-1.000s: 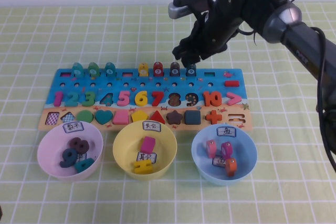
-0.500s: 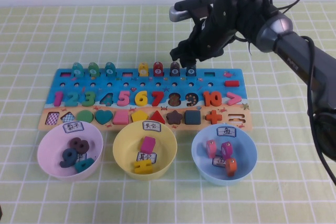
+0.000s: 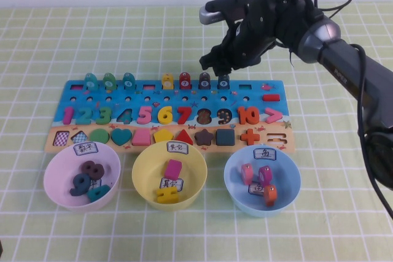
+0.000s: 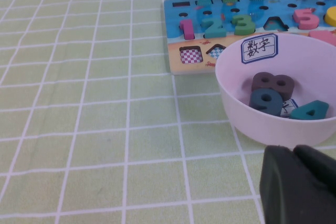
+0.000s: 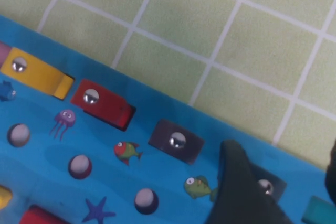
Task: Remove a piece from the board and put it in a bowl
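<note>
So we're at the reach-and-grab step: the right gripper (image 3: 216, 65) hangs just over the far edge of the board (image 3: 258, 99), fingers apart around the dark navy peg (image 3: 223, 81), which sits in its slot just right of the maroon peg (image 3: 204, 80); nothing's clamped yet as far as I can see. Next it probably needs to close on that peg, lift straight up, then carry it near and right to the light blue bowl (image 3: 290, 171); the left gripper (image 4: 302, 184) is parked near the lilac bowl (image 4: 231, 98), can't tell if it's open or closed.

The dark navy piece (image 3: 223, 81) stands upright in the board's (image 3: 92, 110) far row; light blue bowl (image 3: 288, 194) sits by the near edge.
</note>
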